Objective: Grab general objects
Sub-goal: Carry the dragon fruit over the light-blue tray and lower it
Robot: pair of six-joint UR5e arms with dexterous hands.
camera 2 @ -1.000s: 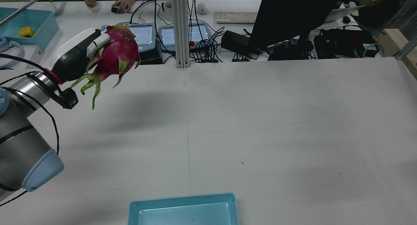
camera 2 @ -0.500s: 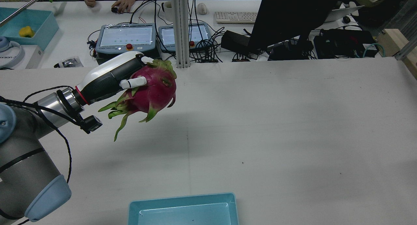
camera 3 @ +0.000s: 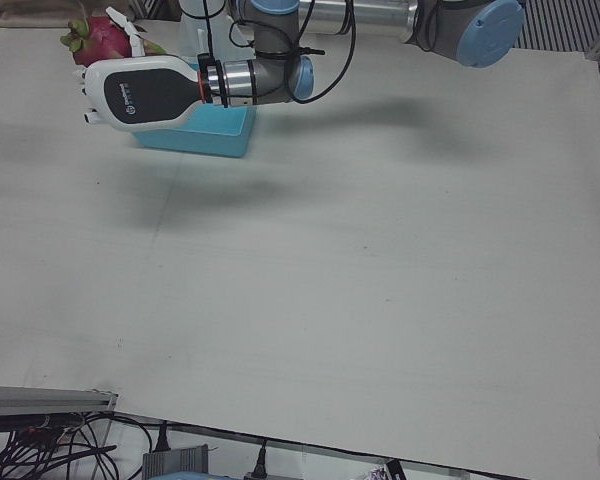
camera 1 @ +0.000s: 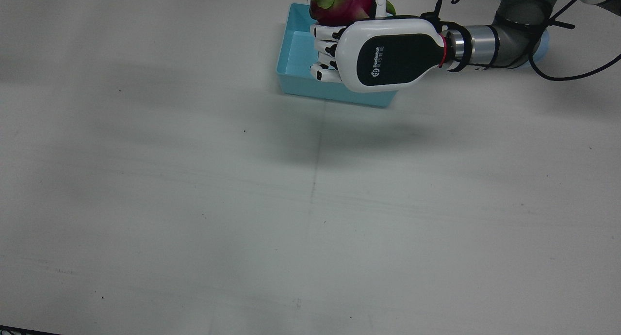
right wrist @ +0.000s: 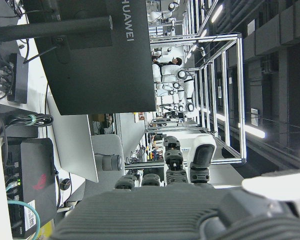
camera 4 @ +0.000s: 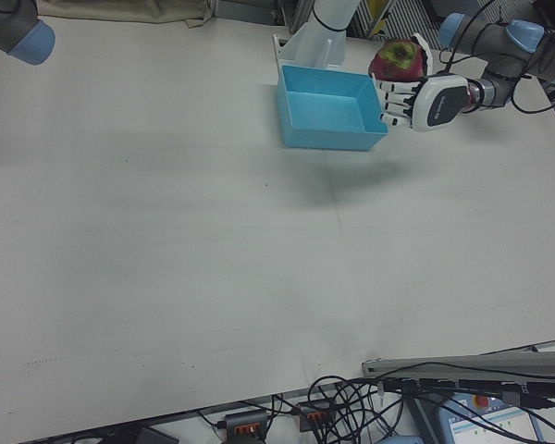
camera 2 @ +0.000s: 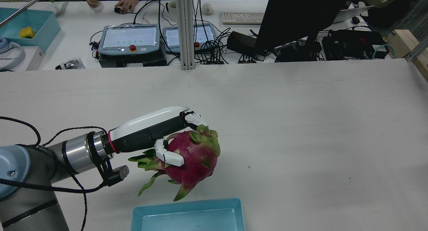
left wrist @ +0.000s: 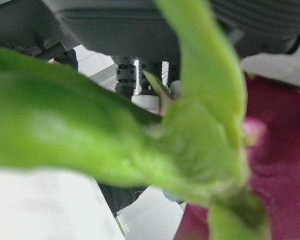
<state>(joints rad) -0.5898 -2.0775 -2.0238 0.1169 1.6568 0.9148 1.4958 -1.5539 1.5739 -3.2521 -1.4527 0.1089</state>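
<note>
My left hand [camera 2: 150, 130] is shut on a pink dragon fruit [camera 2: 192, 160] with green scales and holds it in the air just over the far rim of the light-blue tray [camera 2: 187, 202]. The hand [camera 1: 383, 54], the fruit [camera 1: 339, 5] and the tray [camera 1: 335, 93] also show in the front view. In the right-front view the fruit [camera 4: 395, 60] hangs by the tray's [camera 4: 328, 139] right end. The left hand view is filled by the fruit's scales [left wrist: 190, 125]. My right hand shows only in its own view, its fingers [right wrist: 200, 155] apart and holding nothing.
Beyond the table's far edge stand two teach pendants [camera 2: 128, 37], a metal post [camera 2: 185, 30], a black monitor [camera 2: 301, 17] and cables. A second blue bin [camera 2: 30, 23] sits at the far left. The white table [camera 2: 301, 140] spreads to the right.
My left hand has carried the dragon fruit from the table's far left toward me and lower, down to the tray's far rim.
</note>
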